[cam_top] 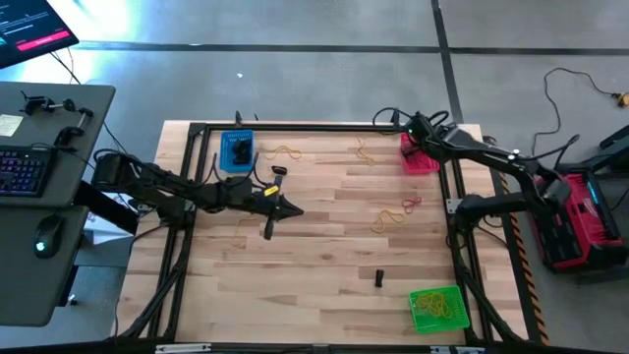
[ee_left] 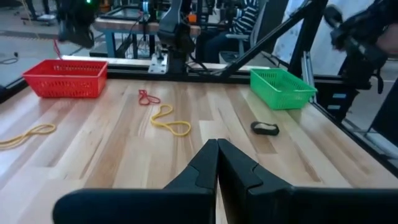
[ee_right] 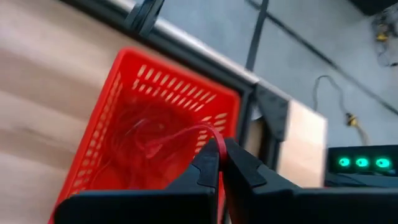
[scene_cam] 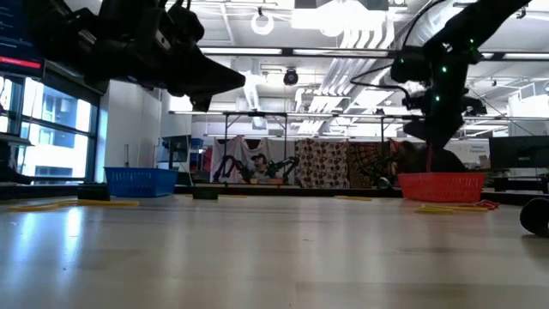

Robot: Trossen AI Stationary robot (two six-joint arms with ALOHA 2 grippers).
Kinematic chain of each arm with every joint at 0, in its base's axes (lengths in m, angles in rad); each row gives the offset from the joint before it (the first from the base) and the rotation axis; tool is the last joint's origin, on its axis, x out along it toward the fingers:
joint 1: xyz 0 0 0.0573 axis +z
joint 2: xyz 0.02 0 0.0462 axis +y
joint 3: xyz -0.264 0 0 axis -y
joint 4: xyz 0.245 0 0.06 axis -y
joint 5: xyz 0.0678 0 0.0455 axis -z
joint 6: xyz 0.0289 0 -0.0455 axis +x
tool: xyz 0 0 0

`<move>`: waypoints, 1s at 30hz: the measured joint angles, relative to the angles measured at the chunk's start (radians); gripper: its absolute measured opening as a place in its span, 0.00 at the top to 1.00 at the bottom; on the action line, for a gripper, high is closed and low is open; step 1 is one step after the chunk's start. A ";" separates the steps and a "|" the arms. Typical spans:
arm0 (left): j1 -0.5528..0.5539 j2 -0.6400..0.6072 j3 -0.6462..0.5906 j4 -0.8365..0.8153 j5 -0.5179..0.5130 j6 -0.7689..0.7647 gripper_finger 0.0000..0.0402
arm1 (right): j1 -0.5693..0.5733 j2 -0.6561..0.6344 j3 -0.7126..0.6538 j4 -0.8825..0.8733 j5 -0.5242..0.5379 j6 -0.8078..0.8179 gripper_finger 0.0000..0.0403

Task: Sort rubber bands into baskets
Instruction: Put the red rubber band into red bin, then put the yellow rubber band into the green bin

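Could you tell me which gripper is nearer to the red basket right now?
The right gripper: it hangs directly over the red basket, pinching a red rubber band. The left gripper is mid-table, well away from it.

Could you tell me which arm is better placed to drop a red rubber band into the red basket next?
The right arm: its gripper already pinches a red rubber band directly over the red basket. The left gripper hovers shut mid-table.

The table (cam_top: 324,246) is surfaced in pale wood planks with a smooth, faintly glossy finish. Along its edges a matt black metal frame (cam_top: 295,127) is seen. The red basket (ee_right: 155,118) is moulded in glossy plastic mesh, as is the green basket (ee_left: 281,87).
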 joint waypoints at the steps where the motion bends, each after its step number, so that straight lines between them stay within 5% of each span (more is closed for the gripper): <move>1: -0.001 0.000 0.000 0.002 0.000 0.000 1.00 | -0.001 0.000 -0.017 0.014 -0.017 0.001 1.00; 18: 0.038 -0.027 0.000 -0.045 -0.043 -0.085 1.00 | -0.003 0.000 -0.123 0.054 -0.168 0.105 0.93; 23: 0.109 -0.102 0.002 -0.235 -0.053 -0.055 1.00 | -0.003 0.000 -0.123 0.054 -0.160 0.109 0.82; 30: 0.252 -0.155 0.124 -0.712 -0.041 0.084 1.00 | 0.003 0.000 -0.103 0.034 -0.158 0.111 0.72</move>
